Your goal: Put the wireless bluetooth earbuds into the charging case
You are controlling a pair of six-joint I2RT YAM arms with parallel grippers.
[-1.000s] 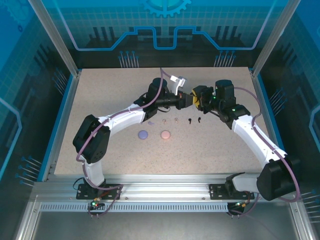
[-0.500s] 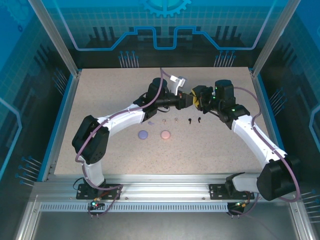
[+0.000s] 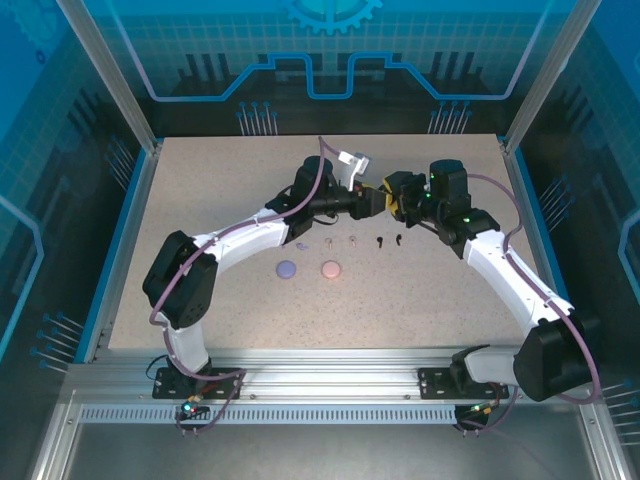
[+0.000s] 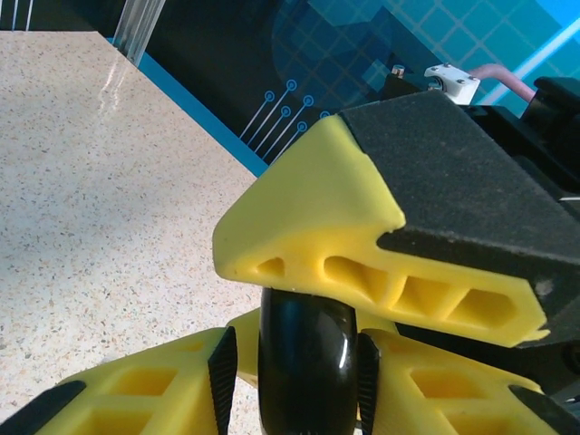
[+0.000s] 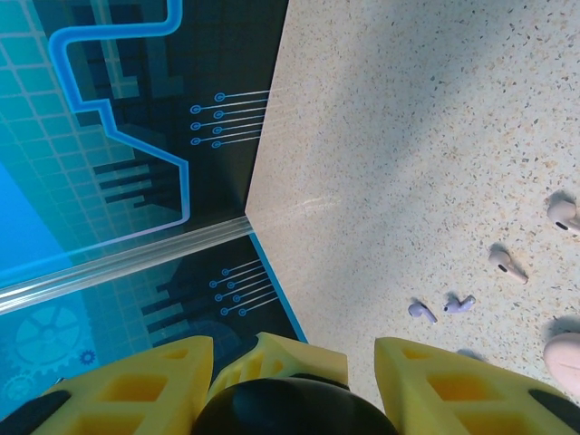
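A black round charging case [image 4: 306, 362] hangs above the back middle of the table between both grippers. My right gripper [image 5: 294, 390] is shut on the case [image 5: 290, 412], and one of its yellow fingers [image 4: 362, 245] lies across the case's top. My left gripper [image 4: 294, 372] straddles the case edge-on, with a slim gap at the left pad [image 4: 223, 367]. On the table lie lilac earbuds [image 5: 421, 312], pink earbuds [image 5: 507, 265] and black earbuds [image 3: 380, 241]. The two grippers meet nose to nose, left gripper [image 3: 370, 200] against right gripper [image 3: 396, 200].
A lilac case [image 3: 287, 268] and a pink case [image 3: 331, 268] lie shut on the table in front of the row of earbuds. The blue wall edge [image 5: 272, 272] runs close behind the grippers. The speckled table [image 3: 220, 200] spreads to the left.
The left gripper's jaws have spread a little off the black case. Both arms have stayed in place, and the right gripper's hold is unchanged.
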